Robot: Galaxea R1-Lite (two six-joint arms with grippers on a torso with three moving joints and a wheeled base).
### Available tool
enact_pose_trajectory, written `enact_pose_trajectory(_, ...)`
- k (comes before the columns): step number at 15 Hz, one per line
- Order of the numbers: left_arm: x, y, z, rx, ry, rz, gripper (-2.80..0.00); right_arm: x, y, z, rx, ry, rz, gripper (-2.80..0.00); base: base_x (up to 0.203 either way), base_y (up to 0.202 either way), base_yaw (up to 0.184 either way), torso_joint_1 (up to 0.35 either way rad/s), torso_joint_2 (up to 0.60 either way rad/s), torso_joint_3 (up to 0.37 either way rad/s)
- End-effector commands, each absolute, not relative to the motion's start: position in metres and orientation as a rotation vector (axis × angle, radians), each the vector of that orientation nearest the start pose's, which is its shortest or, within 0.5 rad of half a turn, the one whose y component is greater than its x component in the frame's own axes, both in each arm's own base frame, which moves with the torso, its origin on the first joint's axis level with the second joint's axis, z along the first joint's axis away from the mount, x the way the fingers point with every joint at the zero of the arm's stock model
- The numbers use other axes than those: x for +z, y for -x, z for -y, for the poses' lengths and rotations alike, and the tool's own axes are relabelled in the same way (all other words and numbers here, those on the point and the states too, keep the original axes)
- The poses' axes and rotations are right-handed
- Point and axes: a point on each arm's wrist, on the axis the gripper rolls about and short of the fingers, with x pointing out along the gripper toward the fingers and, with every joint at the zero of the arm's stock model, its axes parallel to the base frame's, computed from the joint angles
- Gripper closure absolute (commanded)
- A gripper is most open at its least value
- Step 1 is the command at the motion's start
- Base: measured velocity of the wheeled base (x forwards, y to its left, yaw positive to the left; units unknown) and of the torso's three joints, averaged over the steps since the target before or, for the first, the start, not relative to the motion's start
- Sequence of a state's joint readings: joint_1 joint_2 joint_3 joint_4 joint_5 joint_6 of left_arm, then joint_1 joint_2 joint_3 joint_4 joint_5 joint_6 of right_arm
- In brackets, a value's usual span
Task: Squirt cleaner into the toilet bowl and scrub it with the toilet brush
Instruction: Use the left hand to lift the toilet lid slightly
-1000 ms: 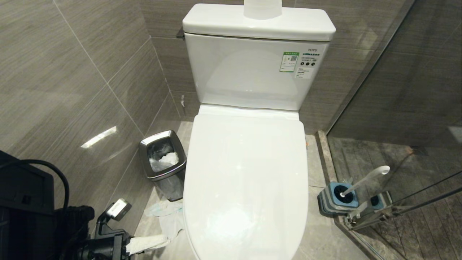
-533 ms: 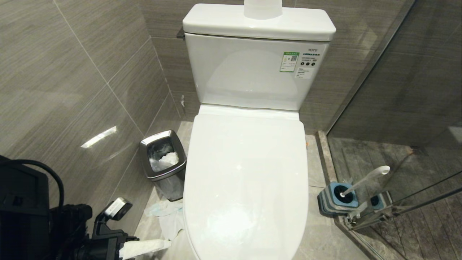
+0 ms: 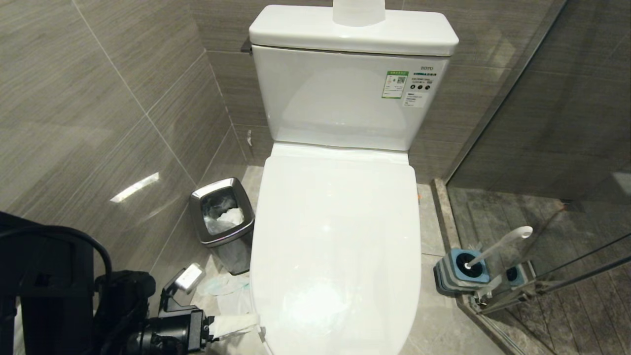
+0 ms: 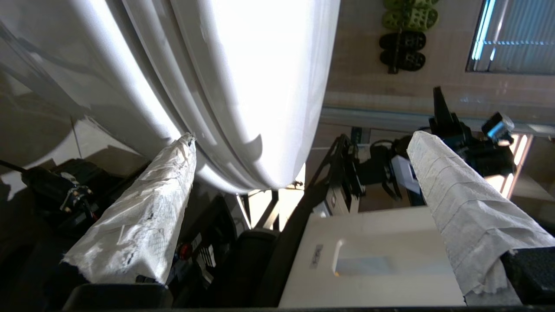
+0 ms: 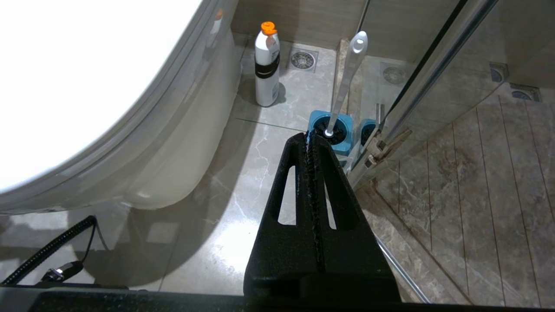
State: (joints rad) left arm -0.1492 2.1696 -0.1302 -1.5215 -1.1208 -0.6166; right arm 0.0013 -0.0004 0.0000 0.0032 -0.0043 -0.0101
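My left hand point(image 3: 246, 328), spread wide and empty, meets the lidded toilet bowl's point(image 3: 335, 246) lower-left edge; steel bin point(image 3: 222, 217) holds paper.

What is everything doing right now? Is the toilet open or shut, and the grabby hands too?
Toilet lid: shut, down over the bowl.
Cleaner: upright on the floor beside the toilet, orange cap on.
Brush: standing in its holder, handle leaning.
Bin: open top, crumpled paper inside.
Left gripper: open, fingers wrapped in paper, at the toilet's front edge.
Right gripper: shut, empty, above the floor.
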Motion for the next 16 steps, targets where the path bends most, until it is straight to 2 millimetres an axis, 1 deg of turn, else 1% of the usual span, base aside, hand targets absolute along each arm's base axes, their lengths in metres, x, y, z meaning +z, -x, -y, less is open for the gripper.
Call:
enact_pose_trajectory(1, 0.018, -0.232, 0.058, -1.073, 0.769, -0.848, -2.8, 0.075, 0.023, 0.0, -0.003, 0.011, -0.004, 0.0, 0.0, 0.0, 0.0, 0.0, 0.0, 0.0)
enact_pose_trajectory(3, 0.019, -0.238, 0.052, -1.053, 0.771, -0.819, -2.8, 0.075, 0.023, 0.0, -0.003, 0.011, -0.004, 0.0, 0.0, 0.0, 0.0, 0.0, 0.0, 0.0)
enact_pose_trajectory(6, 0.02, -0.241, 0.045, -1.028, 0.779, -0.797, -2.8, 0.075, 0.023, 0.0, -0.003, 0.011, -0.005, 0.0, 0.0, 0.0, 0.0, 0.0, 0.0, 0.0)
enact_pose_trajectory(11, 0.025, -0.243, 0.044, -1.021, 0.804, -0.797, -2.8, 0.075, 0.023, 0.0, -0.003, 0.011, -0.005, 0.0, 0.0, 0.0, 0.0, 0.0, 0.0, 0.0)
enact_pose_trajectory(16, 0.022, -0.243, 0.046, -1.012, 0.831, -0.825, -2.8, 0.075, 0.023, 0.0, -0.003, 0.011, -0.005, 0.0, 0.0, 0.0, 0.0, 0.0, 0.0, 0.0)
